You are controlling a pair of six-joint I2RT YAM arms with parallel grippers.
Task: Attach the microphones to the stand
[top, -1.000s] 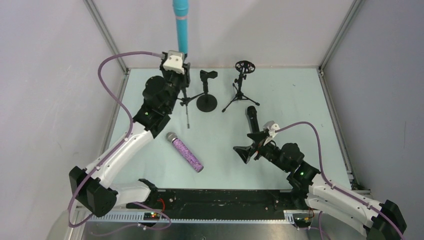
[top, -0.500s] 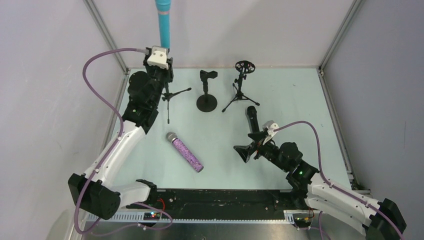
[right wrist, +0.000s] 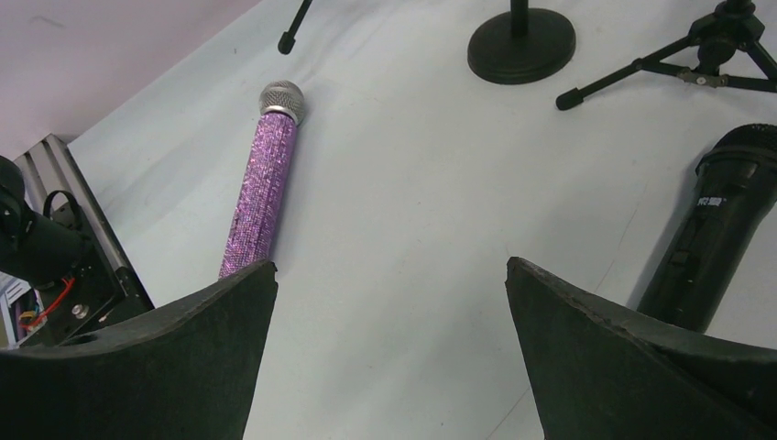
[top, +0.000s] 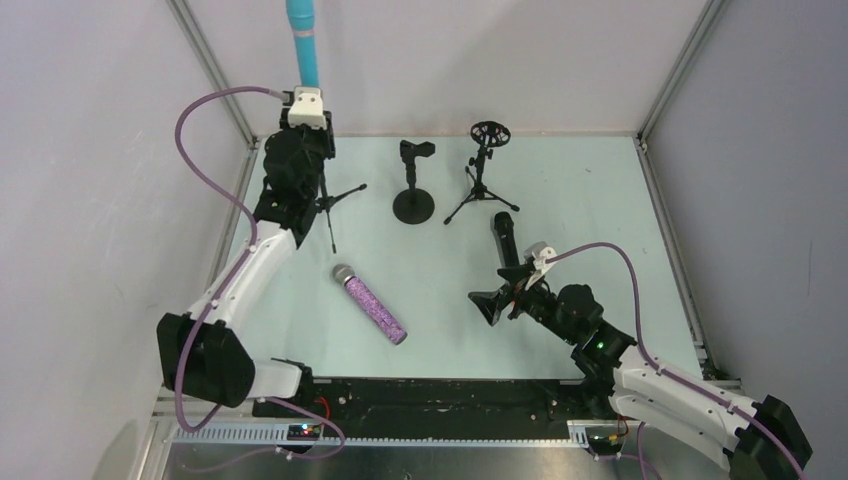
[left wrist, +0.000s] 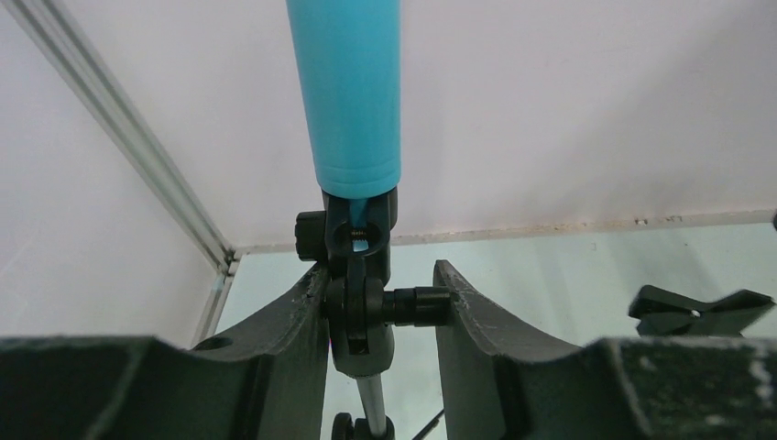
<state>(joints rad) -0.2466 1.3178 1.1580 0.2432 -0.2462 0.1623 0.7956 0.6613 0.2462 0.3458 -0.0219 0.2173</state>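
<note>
The turquoise microphone (top: 302, 40) (left wrist: 348, 92) stands upright in the clip of a small black tripod stand (top: 328, 200) at the far left corner. My left gripper (top: 316, 150) (left wrist: 380, 275) is shut on that stand's swivel joint (left wrist: 362, 307), just under the microphone. The purple glitter microphone (top: 370, 304) (right wrist: 261, 183) lies flat in the middle of the table. To the right of centre lies the black microphone (top: 503, 240) (right wrist: 715, 229). My right gripper (top: 490, 300) (right wrist: 389, 275) hovers open between these two, holding nothing.
A round-base stand (top: 414, 200) (right wrist: 520, 41) and a tripod stand with a ring holder (top: 485, 170) (right wrist: 696, 64) stand at the back centre. White walls with metal frame posts (top: 215, 75) close in the left, back and right sides.
My left arm has swung left towards the back corner, carrying the tripod stand and the turquoise microphone with it. The right arm has not moved.
</note>
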